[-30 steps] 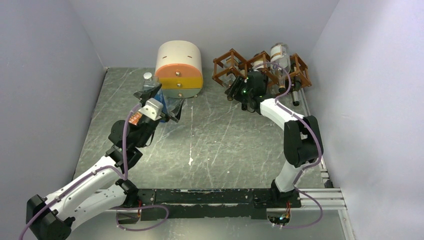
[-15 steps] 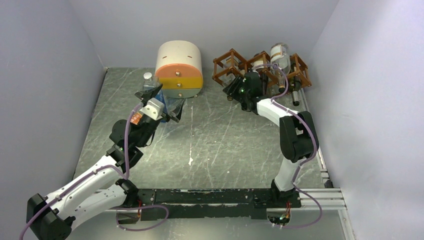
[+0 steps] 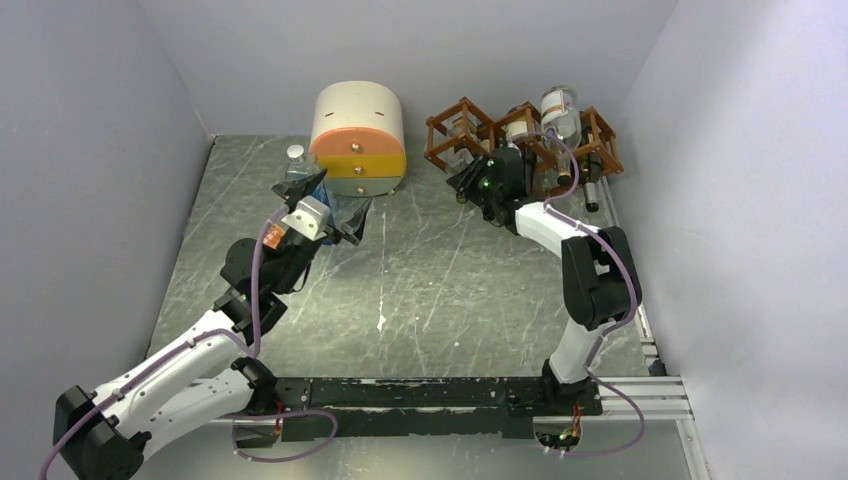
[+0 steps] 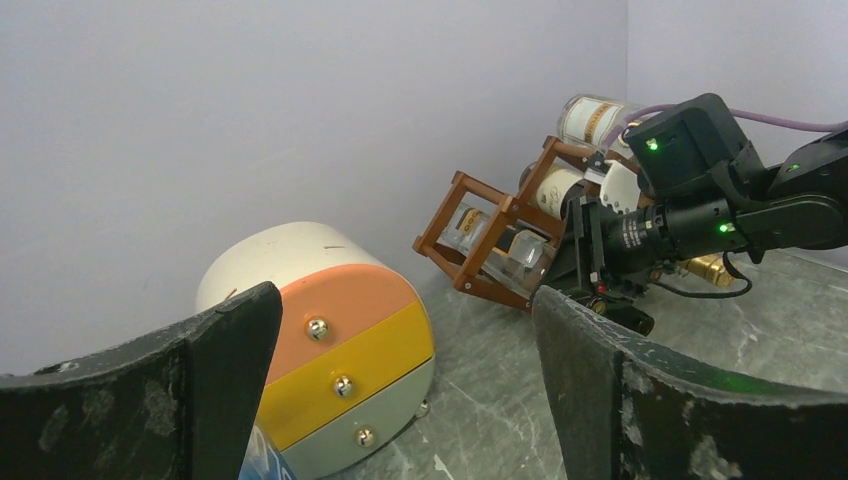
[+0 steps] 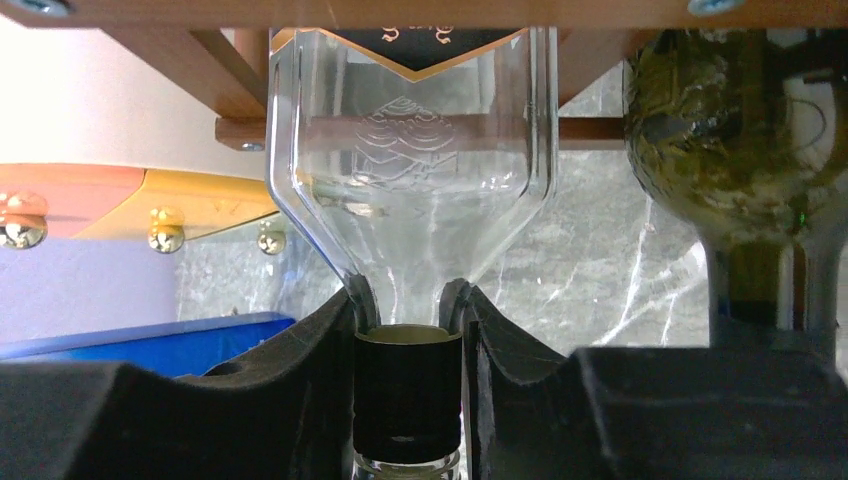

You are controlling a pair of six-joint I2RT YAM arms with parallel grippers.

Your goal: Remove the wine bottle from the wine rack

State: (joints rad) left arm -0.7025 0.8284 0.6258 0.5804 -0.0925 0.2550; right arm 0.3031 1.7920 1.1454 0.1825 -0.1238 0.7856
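"Where was the bottle [image 5: 410, 150]?"

"It lay in a cell of the rack [image 5: 180, 60], straight ahead of the right hand [image 5: 405, 300], with its neck pointing at the hand."

"Had the hand got hold of it?"

"Yes. The fingers [image 5: 320, 360] were closed on the clear neck from both sides, and the black cap [image 5: 407, 390] sat between them, nearer the wrist."

"Was anything beside it?"

"A dark bottle [image 5: 740, 130] lay in the rack just to the right of that hand, apart from the fingers. The drawer box [image 4: 330, 330] stood off to its left on the table [image 3: 430, 280]."

"And the left hand [image 4: 405, 330]?"

"It was spread wide open and gripped nothing. It faced the drawer box, with the rack farther off to its right."
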